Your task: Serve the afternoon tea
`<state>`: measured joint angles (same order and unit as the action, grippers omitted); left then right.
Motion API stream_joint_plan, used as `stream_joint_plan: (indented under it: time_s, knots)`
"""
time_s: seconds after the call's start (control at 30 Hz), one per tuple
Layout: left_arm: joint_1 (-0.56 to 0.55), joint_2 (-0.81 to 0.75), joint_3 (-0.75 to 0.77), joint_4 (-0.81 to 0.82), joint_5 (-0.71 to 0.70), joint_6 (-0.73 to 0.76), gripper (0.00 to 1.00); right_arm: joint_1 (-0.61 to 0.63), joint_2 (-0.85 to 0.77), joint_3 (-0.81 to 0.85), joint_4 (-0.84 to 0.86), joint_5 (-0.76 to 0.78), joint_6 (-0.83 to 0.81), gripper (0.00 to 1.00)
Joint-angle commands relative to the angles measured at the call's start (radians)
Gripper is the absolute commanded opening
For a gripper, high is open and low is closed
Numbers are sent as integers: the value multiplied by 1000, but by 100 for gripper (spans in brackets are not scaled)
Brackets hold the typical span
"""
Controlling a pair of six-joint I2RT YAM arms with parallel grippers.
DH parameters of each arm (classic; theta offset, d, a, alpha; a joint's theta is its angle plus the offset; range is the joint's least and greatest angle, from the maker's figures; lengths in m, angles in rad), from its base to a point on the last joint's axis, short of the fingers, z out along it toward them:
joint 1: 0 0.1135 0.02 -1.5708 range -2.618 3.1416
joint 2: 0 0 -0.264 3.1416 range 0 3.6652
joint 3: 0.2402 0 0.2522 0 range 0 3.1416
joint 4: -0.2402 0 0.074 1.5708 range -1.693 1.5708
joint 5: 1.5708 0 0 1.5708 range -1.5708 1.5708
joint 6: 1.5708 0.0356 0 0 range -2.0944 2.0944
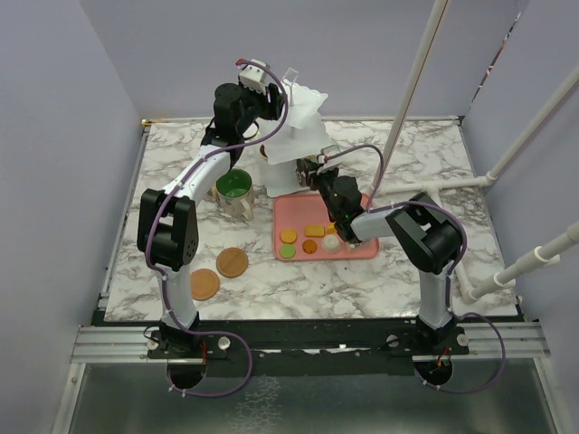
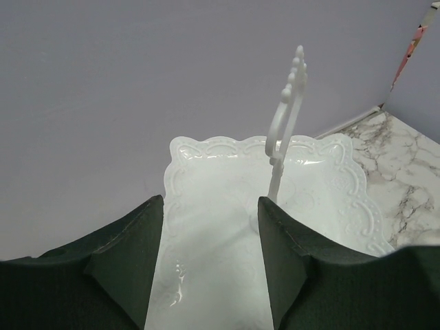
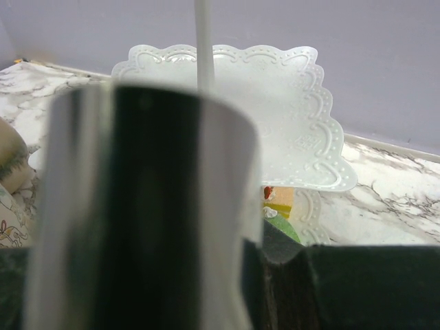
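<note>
Pastries [image 1: 310, 240] lay in a loose cluster on the near half of a pink tray [image 1: 282, 210]. They were orange, green, yellow and white pieces, and the tray sat on the marble table [image 1: 434, 154] just near and right of the white three-tier stand [image 1: 298, 136]. The stand stood toward the far middle of the table. The green-inside mug [image 1: 235, 188] was just to its left, and the beige mug [image 3: 12, 172] showed at the left edge of the right wrist view, close beside the stand. Two wooden coasters [image 1: 232, 262] rested side by side, well apart from the stand, on the near left of the table.

The left gripper [image 2: 210, 206] hung high over the left side of the stand's top tier [image 2: 227, 172]. Its jaws were released and spread, with only the scalloped plate showing in the gap and the loop handle [image 2: 285, 117] rising beyond. Whether its fingers [image 2: 130, 254] touched the plate could not be told.

The right gripper [image 1: 312, 170] sat low at the near right corner of the stand, above the far edge of the tray. It was clenched on what looked like silver tongs [image 3: 151, 206], a shiny, blurred shape filling most of its wrist view. Under the stand's upper plate in that view, a yellow piece [image 3: 278, 201] and a green piece [image 3: 283, 228] sat on a lower tier.
</note>
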<state>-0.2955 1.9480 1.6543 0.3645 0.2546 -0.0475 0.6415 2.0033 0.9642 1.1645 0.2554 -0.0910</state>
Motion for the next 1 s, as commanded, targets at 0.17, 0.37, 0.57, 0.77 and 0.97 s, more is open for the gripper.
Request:
stream_joint_plan:
  time_s: [0.17, 0.37, 0.57, 0.77, 0.97]
  knots:
    - [6, -50, -8, 7, 40, -6, 59, 3, 13, -23, 35, 51, 11, 38]
    - [7, -50, 0, 7, 43, -14, 59, 3, -15, -51, 31, 48, 40, 48]
    - [6, -55, 3, 8, 46, -15, 58, 5, -46, -53, 12, 35, 55, 52]
    - [6, -57, 7, 7, 49, -18, 58, 5, -93, -68, 4, 26, 54, 53]
    - [7, -57, 10, 7, 50, -21, 58, 4, -184, -126, -29, 22, 63, 53]
